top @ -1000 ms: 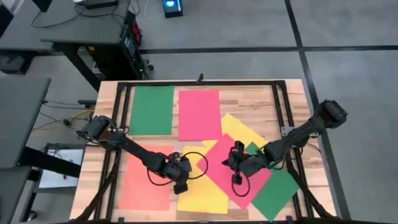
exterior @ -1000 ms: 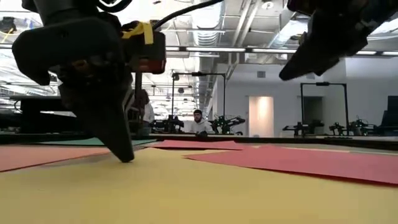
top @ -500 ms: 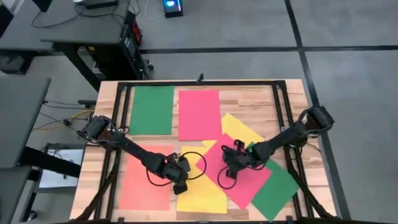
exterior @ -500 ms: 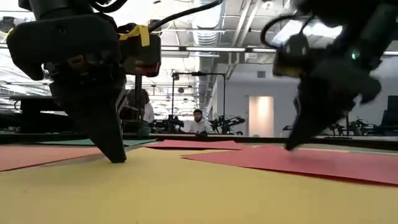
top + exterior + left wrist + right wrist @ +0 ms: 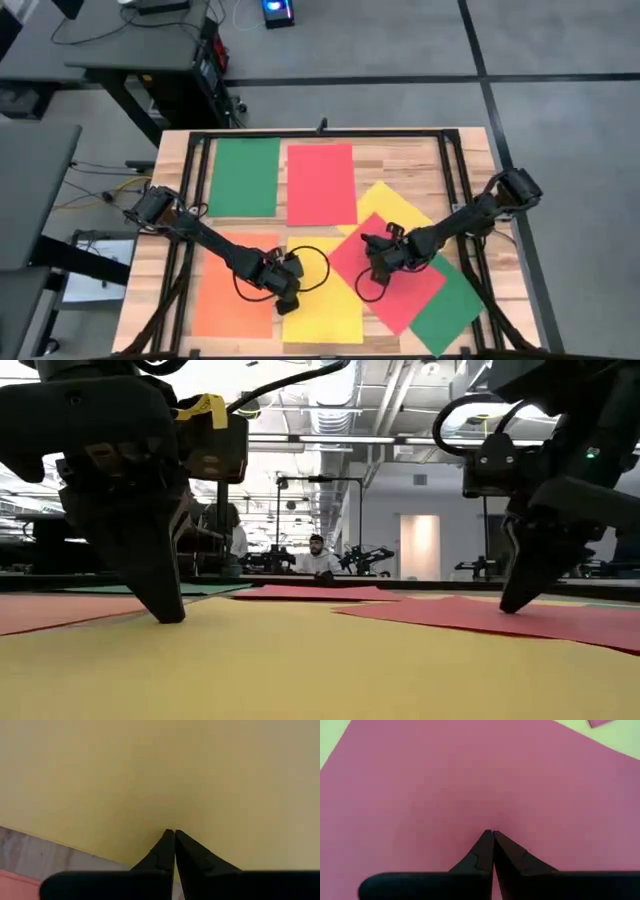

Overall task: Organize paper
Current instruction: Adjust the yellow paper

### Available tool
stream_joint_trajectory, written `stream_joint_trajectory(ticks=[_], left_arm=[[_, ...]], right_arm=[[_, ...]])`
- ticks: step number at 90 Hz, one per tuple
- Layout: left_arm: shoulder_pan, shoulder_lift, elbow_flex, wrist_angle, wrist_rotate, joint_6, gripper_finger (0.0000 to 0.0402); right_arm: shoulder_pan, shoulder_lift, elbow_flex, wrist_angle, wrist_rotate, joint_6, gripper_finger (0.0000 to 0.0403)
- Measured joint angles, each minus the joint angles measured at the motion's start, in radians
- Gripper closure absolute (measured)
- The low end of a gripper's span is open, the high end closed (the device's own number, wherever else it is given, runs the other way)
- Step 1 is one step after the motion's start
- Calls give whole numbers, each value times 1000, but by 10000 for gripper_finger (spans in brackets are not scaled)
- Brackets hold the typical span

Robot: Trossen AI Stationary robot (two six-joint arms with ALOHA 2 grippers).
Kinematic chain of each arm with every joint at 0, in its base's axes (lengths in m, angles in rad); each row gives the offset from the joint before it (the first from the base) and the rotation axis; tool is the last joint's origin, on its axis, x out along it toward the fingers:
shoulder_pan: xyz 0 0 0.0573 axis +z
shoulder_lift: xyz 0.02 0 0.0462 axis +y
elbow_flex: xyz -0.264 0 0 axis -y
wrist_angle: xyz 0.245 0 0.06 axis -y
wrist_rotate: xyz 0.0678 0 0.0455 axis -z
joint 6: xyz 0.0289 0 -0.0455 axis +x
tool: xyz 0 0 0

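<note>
Near the table (image 5: 470, 160) front edge, left gripper (image 5: 288, 303) with fingers pressed together on a yellow sheet (image 5: 325, 315) beside an orange sheet (image 5: 232, 295), right gripper (image 5: 372, 268) likewise closed, tips on a tilted pink-red sheet (image 5: 405, 285), holding nothing; farther back, green sheet (image 5: 245, 176) and pink-red sheet (image 5: 320, 184) flat near the far edge.

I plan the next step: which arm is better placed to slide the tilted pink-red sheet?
Probably the right. The right gripper, fingers shut, presses its tips on the tilted pink-red sheet already. The left gripper, also shut, presses on the yellow sheet beside it and would have to lift and cross over.
</note>
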Motion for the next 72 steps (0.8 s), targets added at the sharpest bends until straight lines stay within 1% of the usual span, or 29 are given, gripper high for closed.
stream_joint_trajectory(ticks=[9, 20, 30, 40, 51, 59, 72], left_arm=[[0, 1, 8, -5, 0, 12, 402], [0, 5, 37, -22, -1, 65, 402], [0, 7, 74, -66, -4, 95, 402], [-12, 7, 114, -114, -3, 93, 402], [-53, 7, 164, -177, 13, 92, 402], [-93, 6, 209, -210, 18, 67, 402], [-157, 5, 240, -193, 12, 3, 402]], right_arm=[[3, -28, 13, -3, -2, -1, 403], [19, -74, 47, 22, 13, -17, 403], [42, -94, 67, 31, 14, -19, 403], [78, -93, 73, 90, 19, -20, 403], [130, -87, 73, 137, 3, -17, 403], [181, -87, 73, 172, -1, 17, 403], [250, -57, 75, 262, -8, 84, 403]])
